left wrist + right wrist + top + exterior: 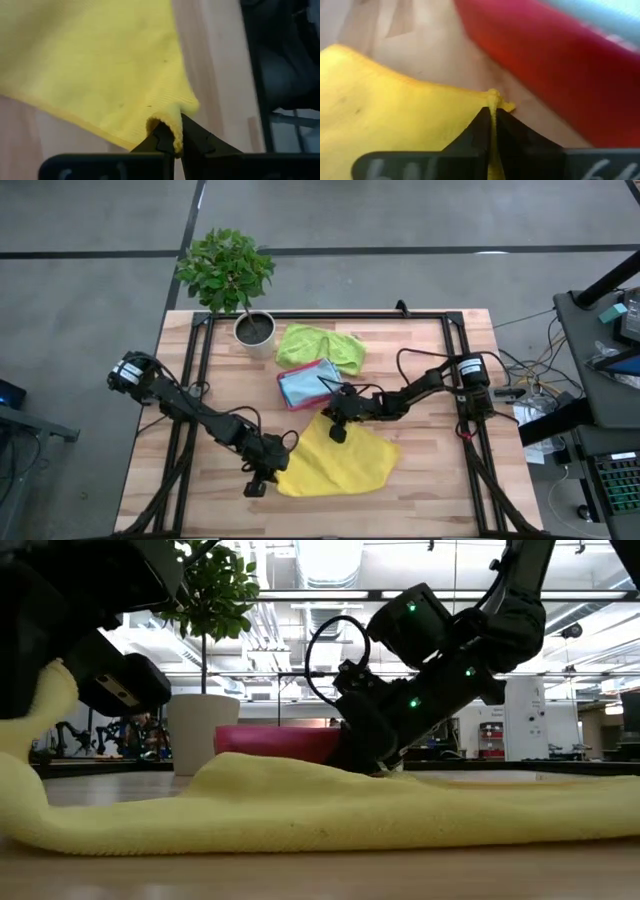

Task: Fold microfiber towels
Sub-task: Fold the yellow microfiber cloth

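Note:
A yellow towel [340,457] lies spread on the wooden table near its front middle; it also shows in the low view [330,805]. My left gripper [268,472] is shut on its near-left corner. My right gripper [335,423] is shut on its far corner, beside the pink tray [300,395]. A light teal-blue towel [308,381] lies folded in the tray. A lime green towel [322,345] lies crumpled behind the tray. The second yellow towel and the grey one are out of view. My left gripper pinches the yellow towel's near-left corner [176,131] between its two fingers, coming from the table's left. The corner is raised a little off the table [50,700]; the rest lies flat. My right gripper pinches the yellow towel's far corner [493,100] between its two fingers, slanting down from the table's right. The corner sits low by the table, just in front of the pink tray [545,65].
A potted plant [240,285] in a white pot stands at the table's far left. A black frame [330,317] runs along the table's far edge and sides. Bare wood shows at the table's right [430,460].

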Robot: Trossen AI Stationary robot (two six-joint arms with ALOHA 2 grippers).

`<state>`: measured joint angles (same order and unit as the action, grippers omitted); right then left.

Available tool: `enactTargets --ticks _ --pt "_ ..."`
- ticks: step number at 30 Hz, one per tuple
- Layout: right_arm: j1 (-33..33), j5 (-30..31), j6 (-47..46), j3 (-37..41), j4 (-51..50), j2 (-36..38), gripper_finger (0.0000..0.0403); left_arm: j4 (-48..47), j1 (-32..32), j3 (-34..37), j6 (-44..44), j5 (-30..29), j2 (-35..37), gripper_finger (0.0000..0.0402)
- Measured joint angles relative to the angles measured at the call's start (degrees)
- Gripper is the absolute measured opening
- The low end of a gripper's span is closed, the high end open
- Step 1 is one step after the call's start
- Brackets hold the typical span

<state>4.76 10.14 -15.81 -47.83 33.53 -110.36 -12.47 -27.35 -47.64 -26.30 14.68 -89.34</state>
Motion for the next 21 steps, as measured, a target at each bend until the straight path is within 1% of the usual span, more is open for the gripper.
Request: enactTargets --ticks 4,8,12,17,19,21 --pt "0.8 -4.1 0.4 0.4 -1.3 2.0 0.0011 -0.1 0.0 0.4 0.0 -1.8 0.0 0.0" --pt "2.4 -5.4 2.4 0.6 -3.1 5.9 0.0009 0.0 0.0 0.4 0.0 -2.6 0.0 0.0" --pt "4.5 -4.9 4.7 0.7 -7.9 11.2 0.0009 0.0 0.0 0.5 -0.1 -4.7 0.0 0.0" --pt "8.0 -3.9 7.9 0.8 -13.9 18.9 0.0009 0.0 0.0 0.7 0.1 -5.3 0.0 0.0" --pt "9.1 -2.2 9.2 0.9 -15.8 21.9 0.0009 -0.1 0.0 0.7 0.2 -6.3 0.0 0.0" --pt "10.0 0.3 10.3 1.0 -18.5 25.1 0.0009 -0.1 0.0 0.7 1.1 -8.6 0.2 0.0"
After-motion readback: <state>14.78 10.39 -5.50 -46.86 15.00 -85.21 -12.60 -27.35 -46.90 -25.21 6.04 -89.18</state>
